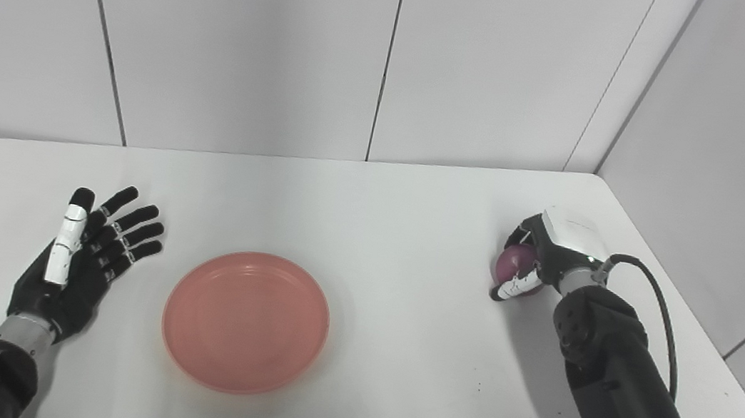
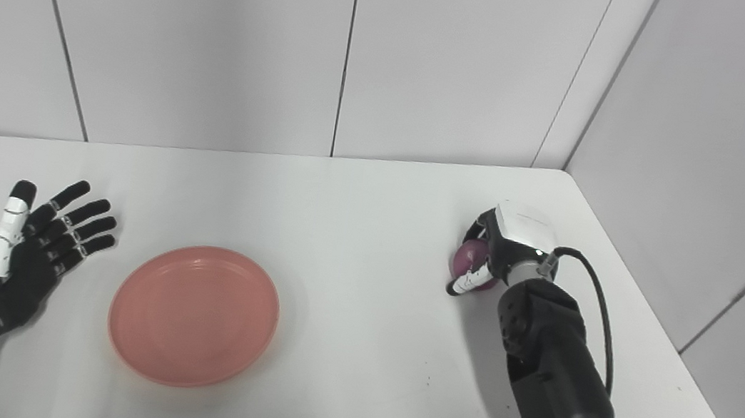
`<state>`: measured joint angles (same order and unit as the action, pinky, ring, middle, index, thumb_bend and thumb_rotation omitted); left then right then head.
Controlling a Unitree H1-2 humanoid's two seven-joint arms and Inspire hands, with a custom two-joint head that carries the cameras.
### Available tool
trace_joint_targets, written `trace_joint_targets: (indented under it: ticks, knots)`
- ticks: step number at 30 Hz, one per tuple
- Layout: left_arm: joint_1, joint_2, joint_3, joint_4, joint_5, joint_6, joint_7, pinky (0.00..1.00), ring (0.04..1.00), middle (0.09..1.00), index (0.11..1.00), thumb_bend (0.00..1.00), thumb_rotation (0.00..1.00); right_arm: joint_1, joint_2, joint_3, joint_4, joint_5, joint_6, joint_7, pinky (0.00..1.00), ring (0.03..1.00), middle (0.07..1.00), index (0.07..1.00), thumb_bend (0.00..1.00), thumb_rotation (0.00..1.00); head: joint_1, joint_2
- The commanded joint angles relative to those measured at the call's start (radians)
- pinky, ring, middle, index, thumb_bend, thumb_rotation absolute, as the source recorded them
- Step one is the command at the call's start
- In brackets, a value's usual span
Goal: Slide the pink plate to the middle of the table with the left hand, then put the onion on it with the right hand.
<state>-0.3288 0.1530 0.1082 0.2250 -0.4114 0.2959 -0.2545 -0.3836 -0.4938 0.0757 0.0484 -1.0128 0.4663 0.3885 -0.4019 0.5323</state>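
Fingers (image 1: 128, 234) of the left hand (image 1: 81, 264) are spread and released, palm up, pointing toward 1 o'clock, holding nothing. The hand lies low over the table (image 1: 417, 200) near its left side, with the plate (image 1: 246, 322) just beside it at 3 o'clock, a strip of bare table between the two. The plate is pink, round, shallow and empty, sitting flat a little left of the table's middle and toward the near edge.

Well apart from the plate, at its 2 o'clock, the right hand (image 1: 545, 260) is curled around the onion (image 1: 515, 262). The onion is dark purple and sits inside the curl: fingers wrap over its far side, the black-tipped white thumb crosses under its near side, and the white back of the hand covers its right. Only its left face shows. Whether it rests on the table or is raised off it cannot be told. A black cable loops from the wrist along the right arm.

The table is white and smooth, with a rounded far right corner. Pale grey wall panels with dark seams stand behind it and along its right.

One plate, one onion, two hands.
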Motion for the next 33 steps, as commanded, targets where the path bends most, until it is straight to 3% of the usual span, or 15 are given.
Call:
trace_joint_targets:
  ticks: [1, 16, 27, 33]
  knots:
    - [0.022, -0.003, -0.009, 0.021, 0.014, 0.071, 0.017, 0.79, 0.793, 0.803, 0.870, 0.77, 0.84, -0.010, -0.015, 0.005, -0.032, -0.017, 0.003, 0.019, 0.35, 0.447, 0.522, 0.469, 0.52, 0.00, 0.001, 0.001]
    - [0.021, -0.011, -0.015, 0.020, 0.016, 0.063, 0.018, 0.80, 0.800, 0.809, 0.874, 0.75, 0.86, -0.076, 0.006, 0.061, -0.195, -0.061, 0.001, 0.113, 0.31, 0.391, 0.485, 0.519, 0.52, 0.00, 0.016, -0.004]
    - [0.034, -0.037, -0.033, -0.020, 0.028, 0.076, 0.051, 0.80, 0.807, 0.810, 0.883, 0.71, 0.89, -0.120, 0.022, 0.107, -0.325, -0.019, -0.020, 0.162, 0.32, 0.398, 0.486, 0.520, 0.52, 0.00, 0.102, -0.006]
    - [0.046, -0.059, -0.058, -0.050, 0.048, 0.079, 0.070, 0.83, 0.829, 0.836, 0.904, 0.68, 0.92, -0.125, 0.029, 0.135, -0.351, 0.011, -0.061, 0.154, 0.30, 0.378, 0.474, 0.537, 0.51, 0.00, 0.184, -0.012]
